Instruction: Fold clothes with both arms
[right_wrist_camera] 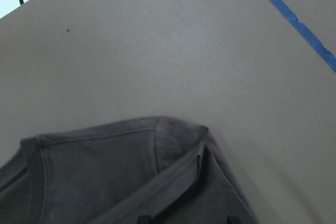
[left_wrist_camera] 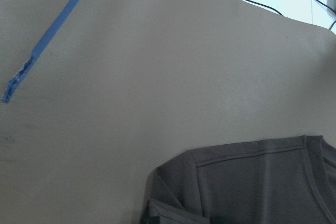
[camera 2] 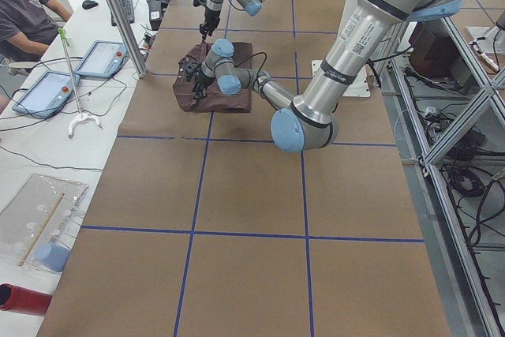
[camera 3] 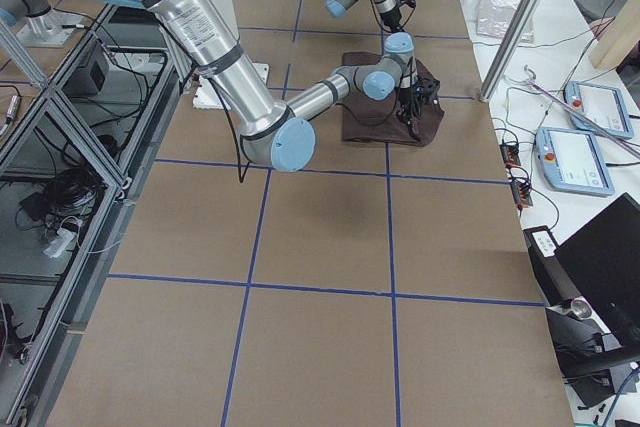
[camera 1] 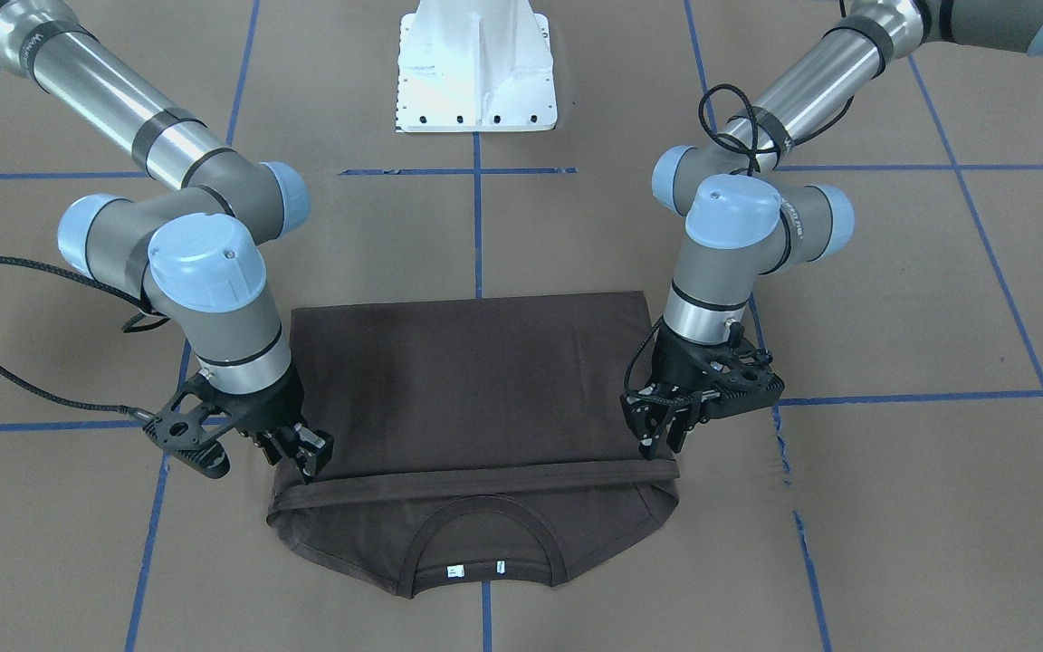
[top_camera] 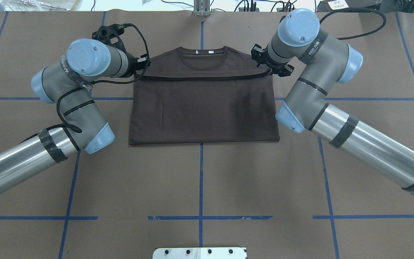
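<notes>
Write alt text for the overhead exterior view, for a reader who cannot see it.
A dark brown T-shirt lies on the brown table, its bottom half folded up so the hem sits short of the collar. The left gripper and right gripper sit at the hem's two ends.

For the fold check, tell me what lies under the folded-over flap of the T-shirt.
Under it is more of the same T-shirt. Only collar, tags and shoulders show past the hem; the chest is covered.
</notes>
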Controlling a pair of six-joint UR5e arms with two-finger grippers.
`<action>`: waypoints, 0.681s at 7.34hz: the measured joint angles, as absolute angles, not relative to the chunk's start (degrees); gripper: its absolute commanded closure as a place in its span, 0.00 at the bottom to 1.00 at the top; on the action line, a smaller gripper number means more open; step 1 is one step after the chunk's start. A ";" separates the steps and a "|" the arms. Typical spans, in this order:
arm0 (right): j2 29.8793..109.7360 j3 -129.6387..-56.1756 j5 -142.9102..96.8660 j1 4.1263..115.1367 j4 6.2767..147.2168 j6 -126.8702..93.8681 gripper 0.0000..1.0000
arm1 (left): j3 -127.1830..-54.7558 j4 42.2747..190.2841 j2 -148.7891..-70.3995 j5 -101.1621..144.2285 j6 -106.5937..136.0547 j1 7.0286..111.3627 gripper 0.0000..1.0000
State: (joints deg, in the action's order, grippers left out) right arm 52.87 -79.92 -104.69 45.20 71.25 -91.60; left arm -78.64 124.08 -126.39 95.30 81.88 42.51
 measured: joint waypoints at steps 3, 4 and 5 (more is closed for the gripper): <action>65.45 -95.25 -105.30 38.56 71.18 -100.38 0.32 | -81.49 124.44 -123.89 96.71 82.34 42.50 0.53; 67.94 -98.12 -105.12 36.51 71.14 -102.92 0.32 | -81.60 124.47 -123.78 96.73 82.42 42.44 0.53; 69.55 -99.32 -104.80 35.09 71.07 -104.42 0.32 | -81.61 124.42 -123.80 96.71 82.49 42.37 0.53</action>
